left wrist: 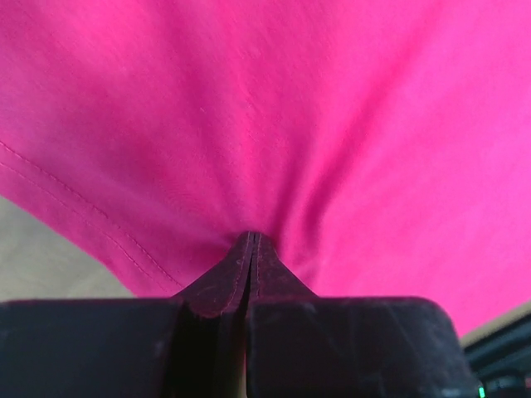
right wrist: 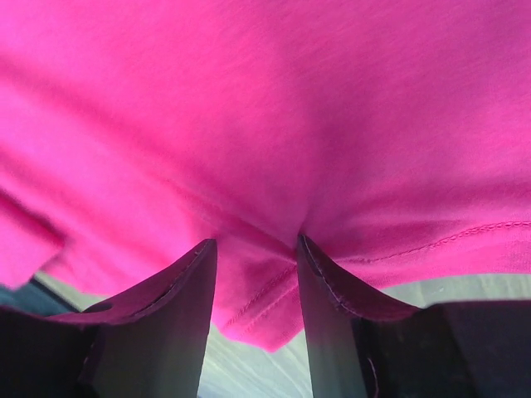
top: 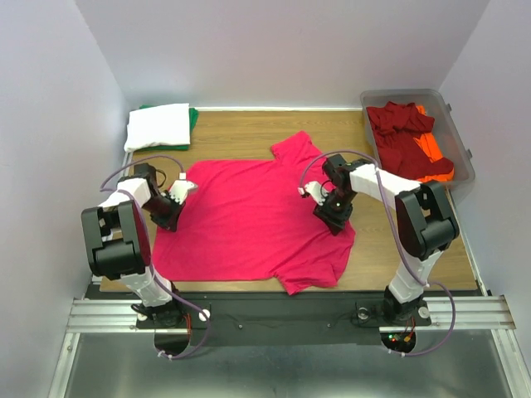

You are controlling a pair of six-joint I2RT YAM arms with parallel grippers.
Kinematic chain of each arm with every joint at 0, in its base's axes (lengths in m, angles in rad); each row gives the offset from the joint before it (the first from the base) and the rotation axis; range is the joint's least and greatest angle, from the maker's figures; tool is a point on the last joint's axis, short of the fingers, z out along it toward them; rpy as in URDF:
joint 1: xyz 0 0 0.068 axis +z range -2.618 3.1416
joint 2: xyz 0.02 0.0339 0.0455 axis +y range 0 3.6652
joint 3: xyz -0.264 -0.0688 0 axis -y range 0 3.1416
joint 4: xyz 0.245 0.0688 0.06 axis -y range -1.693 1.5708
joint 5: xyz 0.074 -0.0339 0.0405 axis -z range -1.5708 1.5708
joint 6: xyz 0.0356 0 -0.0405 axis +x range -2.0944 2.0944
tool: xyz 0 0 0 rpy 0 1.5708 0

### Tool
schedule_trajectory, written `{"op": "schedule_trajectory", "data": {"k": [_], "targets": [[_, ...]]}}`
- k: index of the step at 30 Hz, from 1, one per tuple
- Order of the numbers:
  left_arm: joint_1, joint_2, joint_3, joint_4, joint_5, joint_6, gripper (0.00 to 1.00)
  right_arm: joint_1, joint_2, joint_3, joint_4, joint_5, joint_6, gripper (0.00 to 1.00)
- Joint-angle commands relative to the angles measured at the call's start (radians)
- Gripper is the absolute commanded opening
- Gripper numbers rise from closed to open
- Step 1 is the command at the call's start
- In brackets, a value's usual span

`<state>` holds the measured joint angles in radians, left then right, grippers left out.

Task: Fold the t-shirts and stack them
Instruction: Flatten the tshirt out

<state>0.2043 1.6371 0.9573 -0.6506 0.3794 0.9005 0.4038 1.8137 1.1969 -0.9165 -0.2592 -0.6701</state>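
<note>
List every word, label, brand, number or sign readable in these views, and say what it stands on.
None can be read.
The spread bright pink-red cloth t-shirt is plain in all three views.
The folded white t-shirt, the clear grey plastic bin, the black left arm and right arm show no lettering.
The small lights at the right arm's base are coloured dots, not characters.

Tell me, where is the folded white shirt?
In the overhead view, the white shirt lies at the far left corner of the table, atop a green shirt.
</note>
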Motion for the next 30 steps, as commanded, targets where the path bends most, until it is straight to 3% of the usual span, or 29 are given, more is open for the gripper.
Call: {"op": "schedule_trajectory", "data": {"k": [1, 3, 7, 12, 19, 30], "targets": [[0.003, -0.039, -0.007, -0.2, -0.042, 0.086, 0.04, -0.006, -0.073, 0.018, -0.102, -0.031, -0.091, 0.49], [0.009, -0.037, 0.075, -0.251, 0.007, 0.087, 0.09, -0.013, -0.096, 0.059, -0.128, -0.072, -0.089, 0.5], [0.017, 0.05, 0.381, -0.327, 0.176, 0.005, 0.33, -0.037, -0.071, 0.195, -0.136, -0.153, -0.033, 0.53], [0.015, 0.245, 0.693, -0.161, 0.23, -0.271, 0.41, -0.101, 0.028, 0.348, -0.139, -0.227, 0.058, 0.53], [0.017, 0.418, 0.82, -0.086, 0.211, -0.38, 0.41, -0.149, 0.09, 0.423, -0.13, -0.245, 0.116, 0.53], [0.015, 0.498, 0.748, -0.041, 0.338, -0.439, 0.45, -0.164, 0.093, 0.397, -0.114, -0.215, 0.122, 0.53]]}}
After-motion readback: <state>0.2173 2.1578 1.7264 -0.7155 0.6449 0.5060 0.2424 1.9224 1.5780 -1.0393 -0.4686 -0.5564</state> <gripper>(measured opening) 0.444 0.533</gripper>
